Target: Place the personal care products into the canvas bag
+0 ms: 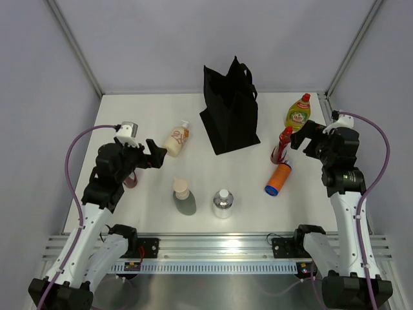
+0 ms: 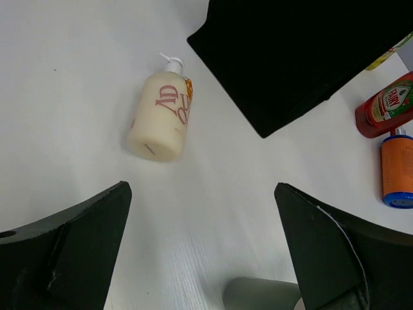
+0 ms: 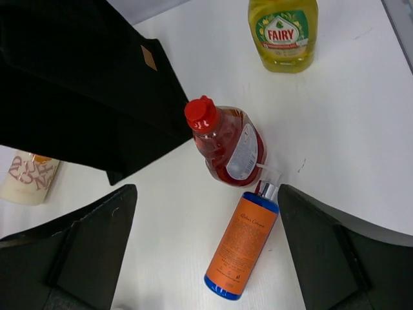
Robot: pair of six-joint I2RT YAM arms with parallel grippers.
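Products (image 1: 176, 139) number 7 beside 1 canvas bag (image 1: 229, 116); left gripper (image 1: 157, 153), right gripper (image 1: 299, 140) gape empty.

Black canvas bag (image 1: 230, 110) stood upright.
Lying flat were cream pump bottle (image 1: 177, 139) and orange bottle (image 1: 279, 179); grey-green bottle (image 1: 184, 197) and clear bottle (image 1: 222, 203) stood.

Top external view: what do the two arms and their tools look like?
Left arm and right arm have white lower links and black upper joints, with a purple cable looping along each. The left tool and right tool are black, each with two broad tapering fingers. A pale camera block sits on each wrist.
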